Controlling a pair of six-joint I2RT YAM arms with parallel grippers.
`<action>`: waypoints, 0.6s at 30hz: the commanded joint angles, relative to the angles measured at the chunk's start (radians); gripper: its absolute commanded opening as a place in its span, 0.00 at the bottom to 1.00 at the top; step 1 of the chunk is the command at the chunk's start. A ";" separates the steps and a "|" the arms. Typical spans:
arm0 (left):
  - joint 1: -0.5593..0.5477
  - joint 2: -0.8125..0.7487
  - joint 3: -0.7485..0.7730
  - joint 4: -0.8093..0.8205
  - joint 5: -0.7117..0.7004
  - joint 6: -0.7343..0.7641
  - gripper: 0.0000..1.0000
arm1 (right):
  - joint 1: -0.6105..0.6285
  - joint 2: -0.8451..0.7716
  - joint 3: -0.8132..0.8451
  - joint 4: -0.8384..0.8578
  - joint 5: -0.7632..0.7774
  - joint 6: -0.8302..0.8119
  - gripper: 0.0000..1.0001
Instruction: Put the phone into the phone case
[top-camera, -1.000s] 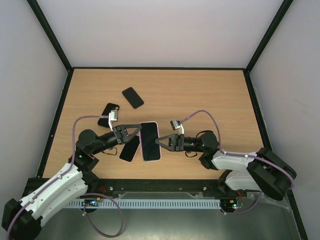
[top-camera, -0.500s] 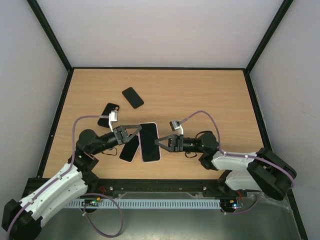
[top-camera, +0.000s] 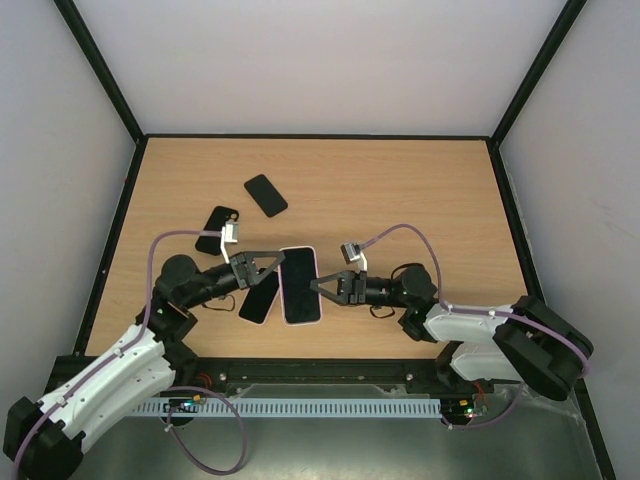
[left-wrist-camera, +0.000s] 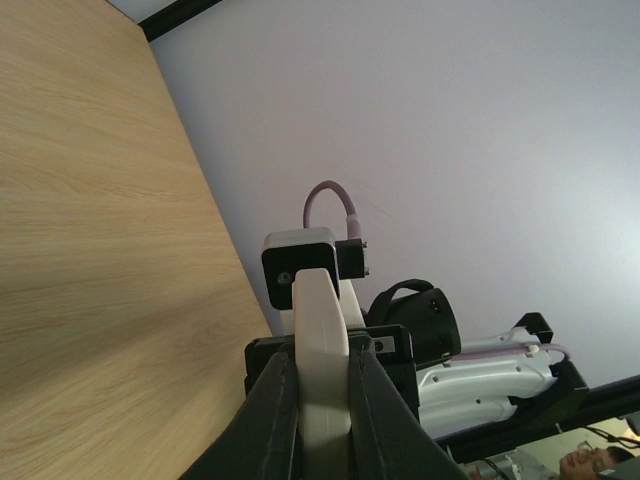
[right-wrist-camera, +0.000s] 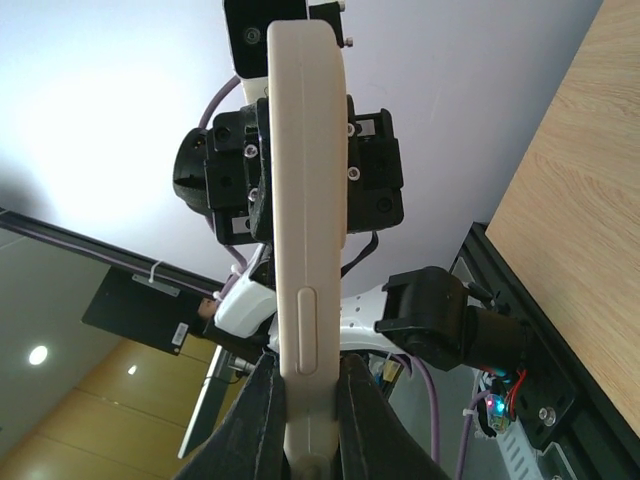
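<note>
A pale pink phone case (top-camera: 300, 285) is held well above the table's near middle, and the dark face of the phone (top-camera: 300, 278) fills it. My left gripper (top-camera: 281, 262) is shut on the case's left long edge. My right gripper (top-camera: 320, 286) is shut on its right long edge. In the left wrist view the case (left-wrist-camera: 322, 330) shows edge-on, pinched by the left gripper (left-wrist-camera: 322, 400). In the right wrist view the case (right-wrist-camera: 305, 200), with its side button, is pinched by the right gripper (right-wrist-camera: 305, 420).
A black phone (top-camera: 265, 195) lies at the back left of centre. A dark device with a camera ring (top-camera: 215, 229) lies left of it. A third dark slab with a pale rim (top-camera: 259, 297) lies under my left gripper. A black frame (top-camera: 120, 230) borders the table.
The left gripper's fingers have shifted slightly on the case's left edge. The case and the right gripper stay where they were.
</note>
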 joint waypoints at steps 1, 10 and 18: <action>0.007 0.005 0.056 -0.133 -0.019 0.081 0.09 | 0.008 -0.030 0.018 0.082 0.030 -0.016 0.06; 0.007 -0.009 0.061 -0.167 0.037 0.124 0.59 | 0.008 -0.051 0.033 0.062 0.193 -0.006 0.06; 0.007 0.001 -0.006 -0.038 0.153 0.059 0.64 | 0.008 -0.039 0.044 0.061 0.290 -0.006 0.06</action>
